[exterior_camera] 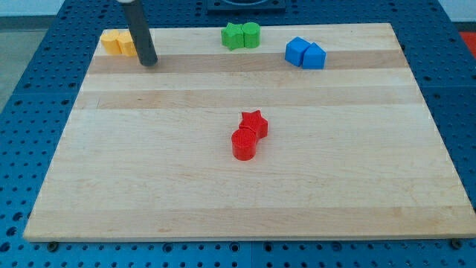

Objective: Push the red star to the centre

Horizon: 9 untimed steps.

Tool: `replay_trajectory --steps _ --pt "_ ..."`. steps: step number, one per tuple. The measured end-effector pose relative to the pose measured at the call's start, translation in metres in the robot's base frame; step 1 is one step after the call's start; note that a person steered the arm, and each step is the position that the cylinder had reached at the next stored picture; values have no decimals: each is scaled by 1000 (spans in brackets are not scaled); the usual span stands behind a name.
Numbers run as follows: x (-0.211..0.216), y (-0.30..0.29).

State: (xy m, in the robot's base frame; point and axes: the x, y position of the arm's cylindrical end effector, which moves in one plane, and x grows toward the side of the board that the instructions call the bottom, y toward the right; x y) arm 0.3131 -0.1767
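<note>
The red star lies near the middle of the wooden board, touching a red cylinder just below and to its left. My tip rests on the board near the view's top left, right beside the yellow blocks. The tip is far from the red star, up and to the left of it.
Two green blocks sit together at the view's top centre. Two blue blocks sit together at the top right. The board lies on a blue perforated table.
</note>
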Motion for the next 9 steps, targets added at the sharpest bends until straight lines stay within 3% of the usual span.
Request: replay_trajectory --steps 2,4,5,9 --pt "52 155" --pt "144 282" --pt "175 280" --pt "156 178"
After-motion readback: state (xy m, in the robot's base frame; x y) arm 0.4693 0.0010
